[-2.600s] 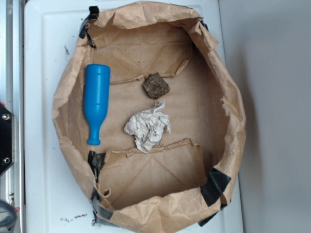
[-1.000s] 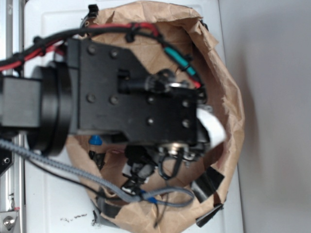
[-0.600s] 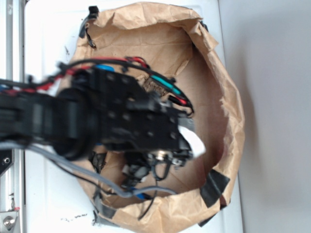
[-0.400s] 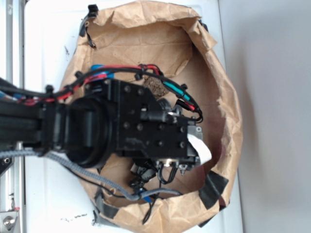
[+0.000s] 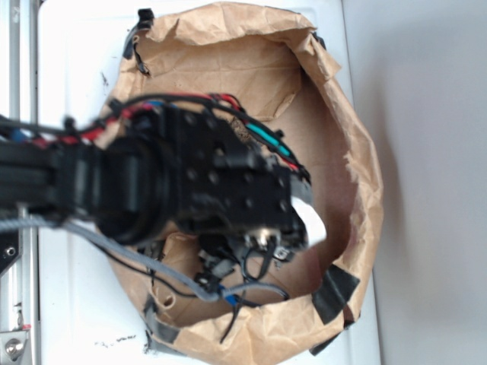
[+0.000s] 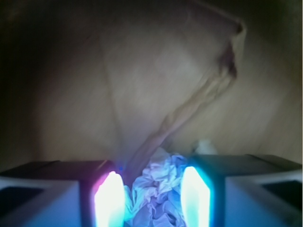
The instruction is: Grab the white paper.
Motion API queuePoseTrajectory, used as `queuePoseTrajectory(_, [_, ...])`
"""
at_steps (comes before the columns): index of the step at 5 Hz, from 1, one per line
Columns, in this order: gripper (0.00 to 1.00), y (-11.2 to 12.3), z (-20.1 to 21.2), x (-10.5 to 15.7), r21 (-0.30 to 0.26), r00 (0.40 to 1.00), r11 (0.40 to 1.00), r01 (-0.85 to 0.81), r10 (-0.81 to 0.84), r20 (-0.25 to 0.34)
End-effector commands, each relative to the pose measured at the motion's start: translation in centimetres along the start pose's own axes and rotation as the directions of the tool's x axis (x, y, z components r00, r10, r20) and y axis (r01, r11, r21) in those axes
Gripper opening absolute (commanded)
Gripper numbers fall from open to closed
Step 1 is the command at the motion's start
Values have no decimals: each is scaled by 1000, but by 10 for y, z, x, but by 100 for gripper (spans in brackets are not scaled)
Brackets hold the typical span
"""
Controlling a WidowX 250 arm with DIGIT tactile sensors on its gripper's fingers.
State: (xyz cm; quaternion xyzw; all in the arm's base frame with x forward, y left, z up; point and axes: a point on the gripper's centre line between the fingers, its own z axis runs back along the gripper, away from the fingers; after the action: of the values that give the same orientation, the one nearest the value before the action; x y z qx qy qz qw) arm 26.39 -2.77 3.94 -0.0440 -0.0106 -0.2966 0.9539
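White paper (image 6: 158,191) crumpled low in the wrist view, sitting between the two glowing fingers (image 6: 110,198), creases lit bluish. Gripper (image 6: 152,197) spread, one finger on each side of the wad; contact of the pads with the paper cannot be told from the blur. Hidden in the exterior view under the black arm (image 5: 152,186), somewhere near the middle of the bag floor.

Beyond the wad, bare brown floor with a raised fold (image 6: 189,106) running diagonally away from the fingers toward the far wall. Open room ahead of the fingers along that floor.

Large brown paper bag (image 5: 358,160) lying open on the white table (image 5: 68,61), its rolled rim ringing the whole workspace. Right side of the bag interior clear of the arm, with free floor between the gripper's white tip (image 5: 313,225) and the bag wall. Upper bag interior also open. Lower rim close beneath the wrist, with loose cables (image 5: 228,293) hanging over it. Black tape (image 5: 335,293) on the lower right rim. A speck of dark brown lump (image 5: 242,133) just showing at the arm's upper edge.
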Motion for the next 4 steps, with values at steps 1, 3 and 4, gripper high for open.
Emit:
queuePoseTrajectory(1, [0,-6,82,-2,28,975,1000,-10,4,222])
queuePoseTrajectory(3, [100,22,114,-18,-43,968,997,-71,79,238])
queuePoseTrajectory(4, [100,31,86,-17,-39,981,997,-59,65,182])
